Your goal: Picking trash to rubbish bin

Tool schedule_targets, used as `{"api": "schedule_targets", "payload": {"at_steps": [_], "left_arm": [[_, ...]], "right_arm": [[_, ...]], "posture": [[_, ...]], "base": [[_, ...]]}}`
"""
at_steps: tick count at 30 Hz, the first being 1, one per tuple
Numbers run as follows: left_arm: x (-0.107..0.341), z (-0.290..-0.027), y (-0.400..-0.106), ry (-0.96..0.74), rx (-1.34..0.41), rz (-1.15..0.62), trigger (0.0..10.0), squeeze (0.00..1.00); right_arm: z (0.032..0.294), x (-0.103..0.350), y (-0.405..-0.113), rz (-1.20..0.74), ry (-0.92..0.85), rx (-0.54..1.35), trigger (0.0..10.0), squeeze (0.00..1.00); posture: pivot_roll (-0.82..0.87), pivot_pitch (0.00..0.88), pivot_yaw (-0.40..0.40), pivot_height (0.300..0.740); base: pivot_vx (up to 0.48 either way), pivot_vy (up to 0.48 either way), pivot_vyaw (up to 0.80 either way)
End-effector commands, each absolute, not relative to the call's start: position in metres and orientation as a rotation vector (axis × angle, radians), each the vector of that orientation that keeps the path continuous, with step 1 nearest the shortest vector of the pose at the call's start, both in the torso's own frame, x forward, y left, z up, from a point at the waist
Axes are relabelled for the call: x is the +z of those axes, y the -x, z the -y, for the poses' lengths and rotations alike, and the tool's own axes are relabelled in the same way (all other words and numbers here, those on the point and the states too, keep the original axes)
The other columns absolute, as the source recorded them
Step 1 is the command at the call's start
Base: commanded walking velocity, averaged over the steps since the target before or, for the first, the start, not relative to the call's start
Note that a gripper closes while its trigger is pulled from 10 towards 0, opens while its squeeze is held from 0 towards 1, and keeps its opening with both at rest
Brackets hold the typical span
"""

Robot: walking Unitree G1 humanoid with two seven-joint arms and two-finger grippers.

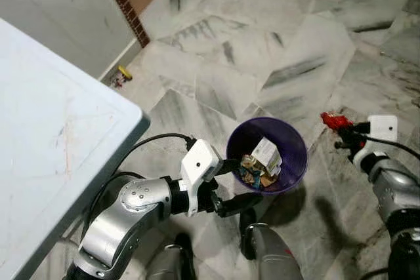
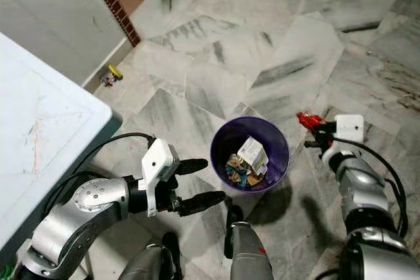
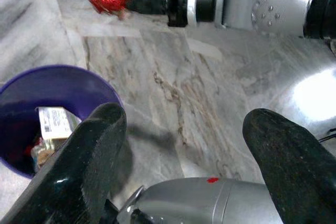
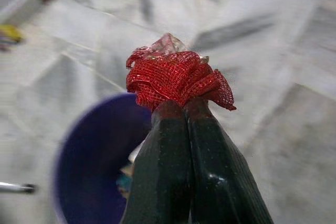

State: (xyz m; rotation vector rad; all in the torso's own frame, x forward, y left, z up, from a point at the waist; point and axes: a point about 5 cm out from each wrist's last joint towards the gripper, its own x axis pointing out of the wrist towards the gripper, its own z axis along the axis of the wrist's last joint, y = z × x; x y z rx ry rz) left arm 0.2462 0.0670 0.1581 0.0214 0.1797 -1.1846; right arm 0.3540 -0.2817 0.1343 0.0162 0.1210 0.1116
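A purple rubbish bin (image 1: 296, 159) stands on the marble floor in front of me, with a white carton (image 1: 267, 154) and other scraps inside. My right gripper (image 1: 341, 127) is to the right of the bin, above the floor, shut on a crumpled piece of red mesh trash (image 4: 176, 79); the same red mesh (image 1: 334, 120) sticks out of its fingertips toward the bin. My left gripper (image 1: 235, 185) hovers at the bin's left rim, open, with nothing between its fingers (image 3: 89, 156).
A white table (image 1: 52, 142) fills the left side, its corner close to my left arm. A small yellow object (image 1: 122, 75) lies by the wall base at the back left. My own legs (image 1: 262, 247) stand just below the bin.
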Motion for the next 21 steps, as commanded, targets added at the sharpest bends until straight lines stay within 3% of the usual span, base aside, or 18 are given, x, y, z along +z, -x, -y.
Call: {"api": "schedule_targets", "payload": {"at_steps": [1, 11, 21], "left_arm": [[0.157, -0.069, -0.241, -0.024, -1.185, -0.19, 10.0, 0.0], [0.161, -0.07, -0.241, -0.016, -1.177, -0.191, 10.0, 0.0], [0.163, -0.066, -0.243, -0.012, -1.179, -0.184, 10.0, 0.0]], "right_arm": [[0.277, 0.119, -0.349, -0.175, -0.061, 0.141, 10.0, 0.0], [0.232, 0.108, -0.356, -0.24, -0.193, 0.399, 10.0, 0.0], [0.224, 0.083, -0.342, -0.32, -0.217, 0.457, 10.0, 0.0]], "posture": [[-0.09, 0.534, 0.104, 0.74], [-0.08, 0.556, 0.1, 0.74], [-0.08, 0.559, 0.098, 0.74]], "base": [[0.0, 0.0, 0.0], [0.0, 0.0, 0.0], [0.0, 0.0, 0.0]]}}
